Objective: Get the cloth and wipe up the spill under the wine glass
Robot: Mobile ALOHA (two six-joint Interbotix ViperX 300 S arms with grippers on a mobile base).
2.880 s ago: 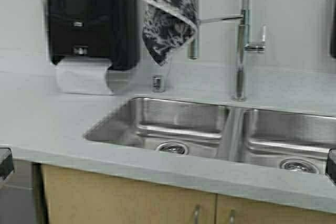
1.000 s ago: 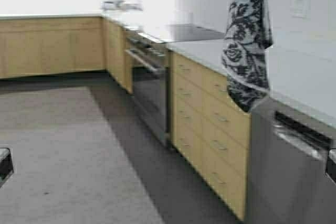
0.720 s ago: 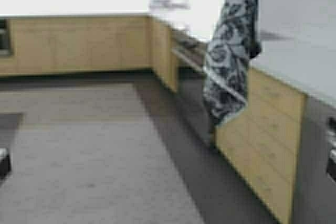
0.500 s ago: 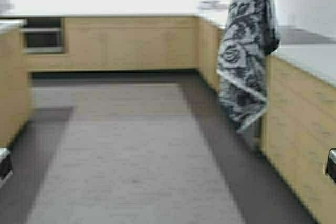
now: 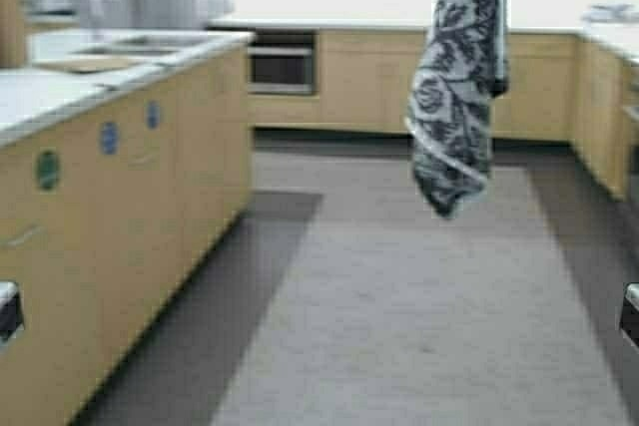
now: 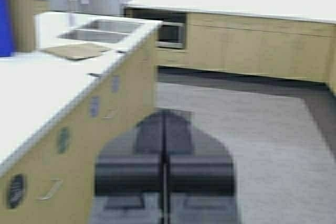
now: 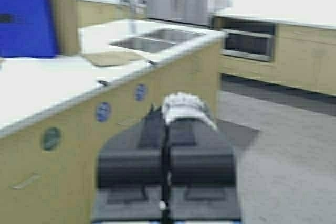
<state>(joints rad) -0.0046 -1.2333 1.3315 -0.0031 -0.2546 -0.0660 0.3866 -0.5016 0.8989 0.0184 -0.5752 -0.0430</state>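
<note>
I am holding my left gripper (image 6: 164, 174) high and close in front of me, with its two fingers pressed together and nothing between them. My right gripper (image 7: 165, 169) is squeezing tight on a bunched bit of the cloth (image 7: 184, 109), and I am seeing that white-edged lump poking out past my fingers only in the right wrist view.

In the high view the cloth (image 5: 457, 77) is hanging down long and limp at about one o'clock, up in the air over the grey rug (image 5: 419, 306). It is touching nothing below it. That view is not showing my gripper holding it, because the top of the cloth is going off the picture.

So I think the first part of my job is done: I am carrying the cloth. The wiping part is not started. I am not seeing the wine glass or any spill anywhere, so I cannot tell how far away they are.

The long counter (image 5: 60, 97) is running along my nine o'clock side. Farther along it a flat brown sheet (image 6: 76, 51) is lying near a sink (image 6: 102, 30). The wrist views are showing those much better than the high view does. The right wrist view is also showing a big blue thing (image 7: 26, 17) on the counter. At twelve o'clock, far off, cabinets (image 5: 369, 82) are standing along the back wall.
</note>
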